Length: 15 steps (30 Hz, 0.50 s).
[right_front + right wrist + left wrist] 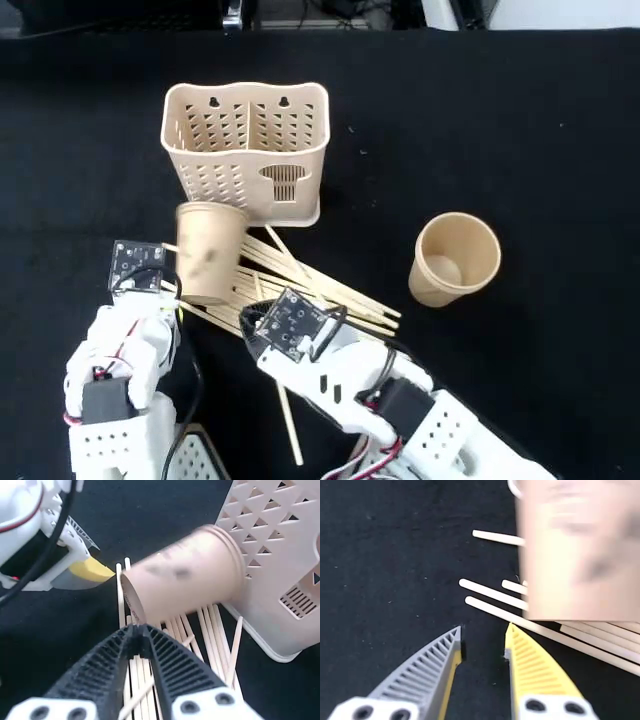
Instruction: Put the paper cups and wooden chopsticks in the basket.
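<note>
High view: perforated plastic basket [215, 180], tapered paper cups [208, 252], slender wooden chopsticks [330, 292].

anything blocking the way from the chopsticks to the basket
Yes. A paper cup lies tilted over the far part of the chopsticks, with its mouth toward the basket. It sits just beyond the shut fingers of the right gripper, so it probably has to be moved first.

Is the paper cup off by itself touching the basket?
Apart. The high view shows bare black table between the tan paper cup and the beige perforated plastic basket.
</note>
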### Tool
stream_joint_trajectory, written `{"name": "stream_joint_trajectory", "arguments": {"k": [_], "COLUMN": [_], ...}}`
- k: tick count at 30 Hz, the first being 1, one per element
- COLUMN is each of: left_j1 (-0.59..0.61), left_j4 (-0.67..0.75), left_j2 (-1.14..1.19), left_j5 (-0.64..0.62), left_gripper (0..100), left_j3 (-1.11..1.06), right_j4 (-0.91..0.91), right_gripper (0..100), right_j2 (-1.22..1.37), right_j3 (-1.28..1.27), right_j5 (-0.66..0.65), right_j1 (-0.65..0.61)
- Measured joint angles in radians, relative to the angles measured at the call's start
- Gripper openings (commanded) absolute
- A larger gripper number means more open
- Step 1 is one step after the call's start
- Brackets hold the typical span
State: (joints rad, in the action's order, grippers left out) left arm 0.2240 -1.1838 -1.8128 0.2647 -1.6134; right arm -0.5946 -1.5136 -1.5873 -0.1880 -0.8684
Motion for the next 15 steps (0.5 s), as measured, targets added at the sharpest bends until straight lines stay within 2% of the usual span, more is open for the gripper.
{"name": "stream_joint_trajectory", "arguments": {"k": [3,8,10,12,15], "left_j1": [0.008,0.044,0.044,0.044,0.083], "left_j4": [0.002,0.058,0.080,0.149,0.338], "left_j2": [0.000,0.000,0.000,0.000,0.000], "left_j5": [0.000,0.002,-0.012,-0.034,-0.087], "left_gripper": [16,24,24,21,20], "left_j3": [0.031,0.041,0.041,0.029,-0.014], "right_j4": [-0.023,-0.044,-0.044,-0.046,-0.077], "right_gripper": [1.4,1.5,1.5,1.5,1.5], "right_j2": [0.000,0.000,0.000,0.000,0.000], "right_j3": [0.011,0.080,0.104,0.107,0.107], "right_j5": [0.000,0.000,0.000,0.008,0.061], "right_j1": [0.000,0.000,0.005,0.005,0.005]}}
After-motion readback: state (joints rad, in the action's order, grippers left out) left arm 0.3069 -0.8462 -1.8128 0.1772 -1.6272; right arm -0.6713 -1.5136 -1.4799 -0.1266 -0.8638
